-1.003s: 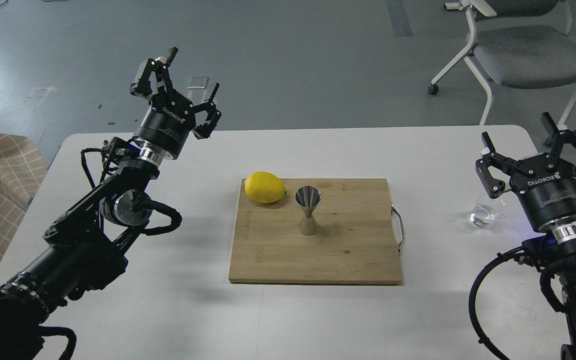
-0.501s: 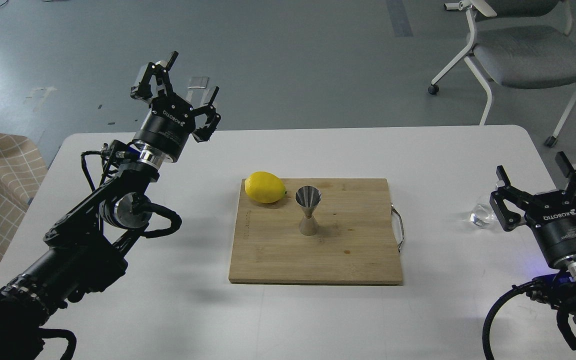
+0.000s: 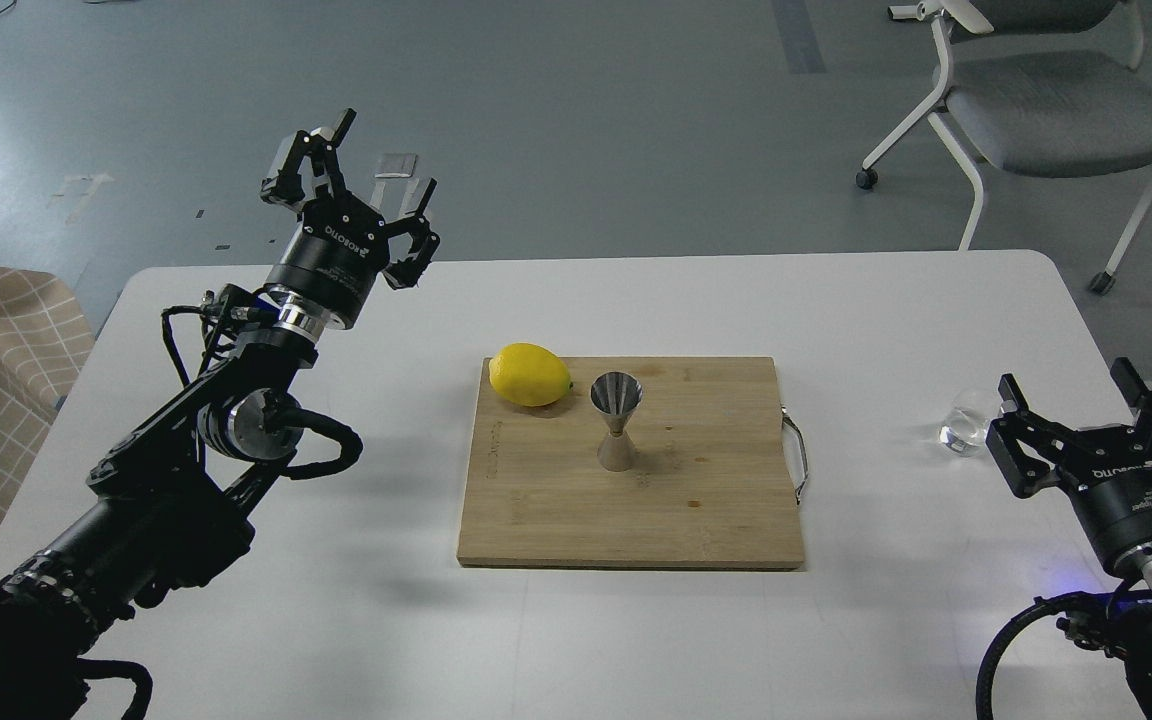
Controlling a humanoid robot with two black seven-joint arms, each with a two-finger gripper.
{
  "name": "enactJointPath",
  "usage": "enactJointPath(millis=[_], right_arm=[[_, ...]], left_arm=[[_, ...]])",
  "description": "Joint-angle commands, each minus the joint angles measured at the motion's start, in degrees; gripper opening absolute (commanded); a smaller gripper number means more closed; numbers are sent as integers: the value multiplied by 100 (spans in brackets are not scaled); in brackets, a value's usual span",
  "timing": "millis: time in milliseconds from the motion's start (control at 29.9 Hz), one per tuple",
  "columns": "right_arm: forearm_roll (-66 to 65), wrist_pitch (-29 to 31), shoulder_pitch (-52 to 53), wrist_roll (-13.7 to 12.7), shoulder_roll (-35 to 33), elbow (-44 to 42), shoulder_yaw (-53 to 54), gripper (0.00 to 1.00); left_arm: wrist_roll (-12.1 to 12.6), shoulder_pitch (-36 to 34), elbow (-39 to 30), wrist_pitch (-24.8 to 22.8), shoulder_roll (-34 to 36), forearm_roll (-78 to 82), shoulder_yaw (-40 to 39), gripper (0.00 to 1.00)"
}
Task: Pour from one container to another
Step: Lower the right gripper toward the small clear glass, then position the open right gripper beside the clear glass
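The steel hourglass jigger [image 3: 617, 421] stands upright near the middle of a wooden cutting board [image 3: 706, 500]. The small clear glass cup [image 3: 966, 424] sits on the white table at the right, just left of my right gripper. My right gripper [image 3: 1067, 385] is open and raised over the table's right edge, its fingers well above the cup's level and not around it. My left gripper [image 3: 381, 157] is open, raised over the table's back left corner, far from both containers and holding nothing.
A yellow lemon [image 3: 531, 374] lies on the board's back left corner, close to the jigger. The board has a metal handle [image 3: 798, 459] on its right side. A grey office chair [image 3: 1046, 100] stands beyond the table at the back right.
My right gripper has dropped down and back toward the near right, uncovering the glass cup. The left gripper has shifted only slightly. The cup, jigger and lemon have not moved.
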Motion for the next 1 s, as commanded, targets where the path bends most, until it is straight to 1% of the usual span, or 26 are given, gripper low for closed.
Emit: enactJointPath(millis=[0, 100, 435, 635, 769, 969], right_arm=[[1, -145, -66, 4, 0, -10, -4, 93], [-8, -391, -118, 4, 0, -36, -4, 93], [-17, -655, -207, 13, 0, -150, -4, 93], [-26, -691, -101, 4, 0, -352, -13, 93], [-26, -691, -5, 13, 0, -563, -21, 96], [-87, -682, 145, 13, 0, -774, -83, 96]], left_arm=[[0, 1, 0, 0, 0, 5, 0, 98], [0, 1, 0, 0, 0, 5, 0, 98], [0, 1, 0, 0, 0, 13, 26, 98], [0, 1, 0, 0, 0, 13, 35, 98], [0, 1, 0, 0, 0, 13, 44, 98], [0, 1, 0, 0, 0, 13, 44, 98]])
